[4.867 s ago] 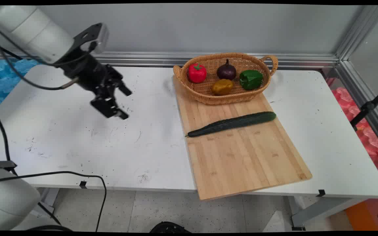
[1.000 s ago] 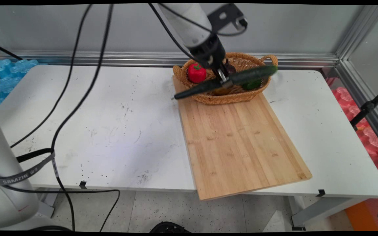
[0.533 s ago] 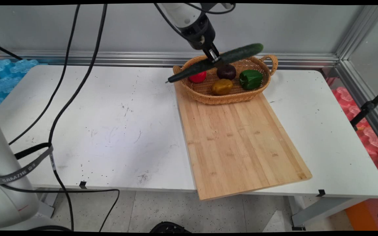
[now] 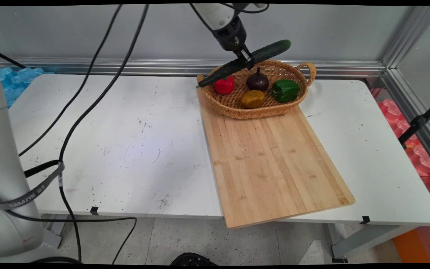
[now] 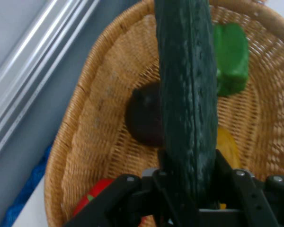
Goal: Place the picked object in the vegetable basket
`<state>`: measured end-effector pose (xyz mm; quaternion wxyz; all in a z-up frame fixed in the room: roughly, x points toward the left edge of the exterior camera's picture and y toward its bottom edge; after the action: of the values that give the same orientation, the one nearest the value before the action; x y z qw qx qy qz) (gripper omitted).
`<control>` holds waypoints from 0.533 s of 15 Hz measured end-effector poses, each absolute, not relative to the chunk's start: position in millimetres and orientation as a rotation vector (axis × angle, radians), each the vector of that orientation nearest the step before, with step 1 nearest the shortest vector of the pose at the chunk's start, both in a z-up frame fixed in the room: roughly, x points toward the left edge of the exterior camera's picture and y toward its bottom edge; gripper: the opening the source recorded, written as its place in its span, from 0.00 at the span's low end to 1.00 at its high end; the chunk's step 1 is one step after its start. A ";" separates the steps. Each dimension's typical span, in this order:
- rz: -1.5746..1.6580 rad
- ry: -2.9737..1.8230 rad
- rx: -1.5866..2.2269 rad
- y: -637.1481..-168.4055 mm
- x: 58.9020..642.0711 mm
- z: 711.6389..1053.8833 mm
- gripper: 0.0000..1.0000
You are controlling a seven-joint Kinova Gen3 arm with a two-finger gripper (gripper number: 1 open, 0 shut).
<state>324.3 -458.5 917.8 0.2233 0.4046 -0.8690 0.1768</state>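
Observation:
My gripper [image 4: 247, 59] is shut on a long dark green cucumber [image 4: 250, 61] and holds it in the air above the far rim of a wicker basket [image 4: 233, 108]. The cucumber slants, its right end higher. In the basket lie a red pepper [image 4: 224, 84], a dark purple onion [image 4: 257, 80], a green pepper [image 4: 285, 90] and a yellow-brown pepper [image 4: 252, 98]. In the hand view the cucumber [image 5: 188, 94] runs up the middle from my gripper [image 5: 189, 189], over the onion [image 5: 144, 120], with the green pepper [image 5: 233, 56] at top right and the red pepper [image 5: 92, 201] at bottom left.
The basket stands on the far end of a bamboo cutting board [image 4: 271, 160] on the white table [image 4: 106, 149]. Black cables [image 4: 88, 86] hang from the arm across the left half of the table. A metal rail [image 4: 125, 66] runs along the wall behind.
The cucumber lay on the board 4.9 s ago with my gripper far left and open. Since 1.0 s ago I have lifted it higher and farther back over the basket.

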 end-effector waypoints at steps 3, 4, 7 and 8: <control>0.506 -2.398 1.121 -473.6 321.0 911.4 0.00; 0.523 -2.404 1.115 -481.8 320.8 908.5 0.00; 0.557 -2.437 1.076 -498.3 323.4 902.5 0.00; 0.565 -2.450 1.056 -503.1 324.6 900.4 0.00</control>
<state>324.6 -503.1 900.4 0.2055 0.3791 -0.8792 0.2027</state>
